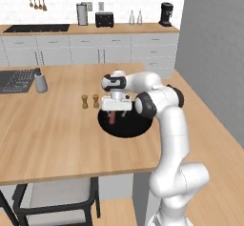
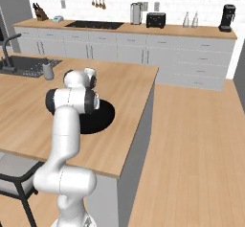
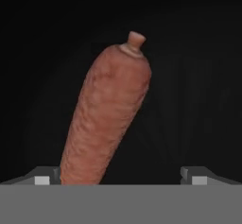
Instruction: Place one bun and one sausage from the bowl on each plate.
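Flanking bowl: two shakers

A home kitchen. Shown by a wooden island counter, grey cabinets, toaster, coffee machine, sink.

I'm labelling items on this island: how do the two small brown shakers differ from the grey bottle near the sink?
The two brown shakers are small, wooden-brown and stand as a close pair beside the black bowl; the grey bottle is taller, pale grey with a dark cap, and stands alone by the sink. All stand upright on the wooden island top.
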Tool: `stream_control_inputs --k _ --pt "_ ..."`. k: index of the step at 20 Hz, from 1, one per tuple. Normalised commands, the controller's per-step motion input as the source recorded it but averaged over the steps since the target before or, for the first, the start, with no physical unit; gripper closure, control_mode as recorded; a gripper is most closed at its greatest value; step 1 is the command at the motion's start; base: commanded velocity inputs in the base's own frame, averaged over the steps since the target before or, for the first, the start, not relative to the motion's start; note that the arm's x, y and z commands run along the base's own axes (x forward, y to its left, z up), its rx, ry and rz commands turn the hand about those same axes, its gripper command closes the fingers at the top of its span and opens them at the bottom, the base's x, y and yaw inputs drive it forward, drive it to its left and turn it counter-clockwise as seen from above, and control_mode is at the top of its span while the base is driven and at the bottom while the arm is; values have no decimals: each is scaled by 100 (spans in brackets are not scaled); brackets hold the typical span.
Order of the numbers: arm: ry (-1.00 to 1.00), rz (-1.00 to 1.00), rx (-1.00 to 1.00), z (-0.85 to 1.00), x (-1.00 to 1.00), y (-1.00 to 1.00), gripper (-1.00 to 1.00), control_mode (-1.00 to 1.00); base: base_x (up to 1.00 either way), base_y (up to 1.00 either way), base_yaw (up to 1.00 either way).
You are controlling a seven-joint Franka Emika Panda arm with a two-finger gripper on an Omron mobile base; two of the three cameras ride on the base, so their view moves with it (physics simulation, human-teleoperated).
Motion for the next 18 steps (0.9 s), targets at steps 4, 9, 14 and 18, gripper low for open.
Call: stream_control_inputs --k 4,9,14,18 --pt "0 2 0 4 0 -31 -100 -100 0 0 0" --pt "-5 4 0 47 -31 16 -100 -100 0 0 0" --pt "-9 3 2 -2 -11 44 -100 -100 0 0 0" --pt "-10 0 3 -49 26 0 -100 -100 0 0 0"
